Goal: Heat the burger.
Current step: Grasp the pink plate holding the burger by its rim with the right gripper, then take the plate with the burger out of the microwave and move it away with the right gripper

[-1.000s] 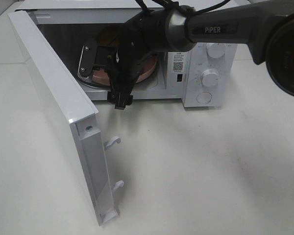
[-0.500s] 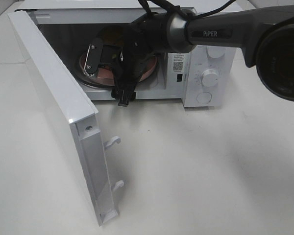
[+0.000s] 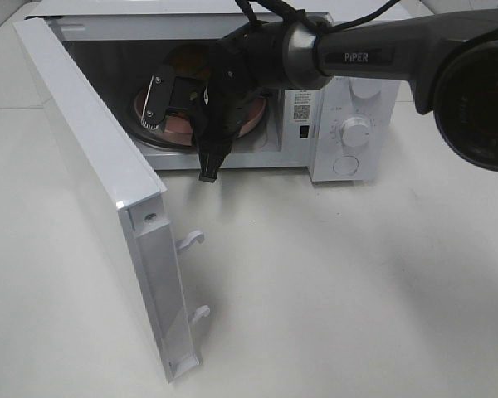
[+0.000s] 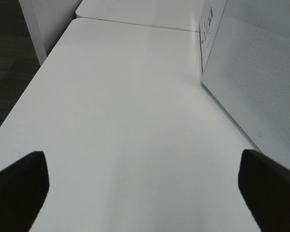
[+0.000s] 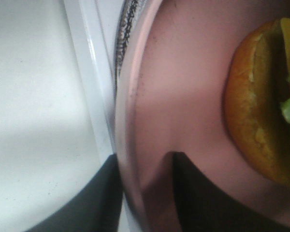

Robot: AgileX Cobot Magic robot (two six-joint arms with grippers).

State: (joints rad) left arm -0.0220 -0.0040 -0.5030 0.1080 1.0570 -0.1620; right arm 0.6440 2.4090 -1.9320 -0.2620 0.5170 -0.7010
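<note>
Reaching into the microwave [image 3: 349, 157], my right gripper [image 5: 145, 159] is narrow. Its two dark fingers [image 5: 198, 198] pinch the near edge of the pink plate [image 5: 183, 72], one finger on top and one outside the rim. Just past my fingers, farther in on the plate, sits the burger [image 5: 256, 106]. It does not touch me, and I see its brown bun, yellow cheese and a bit of green. On the outer side of my hand is the white edge of the oven opening, close to the plate rim. Out beyond that, the door [image 3: 91, 149] stands wide open, so the way back out is free. My left gripper [image 4: 145, 193] is spread wide over the bare white table [image 4: 125, 121], with the door's outer face beside it.
</note>
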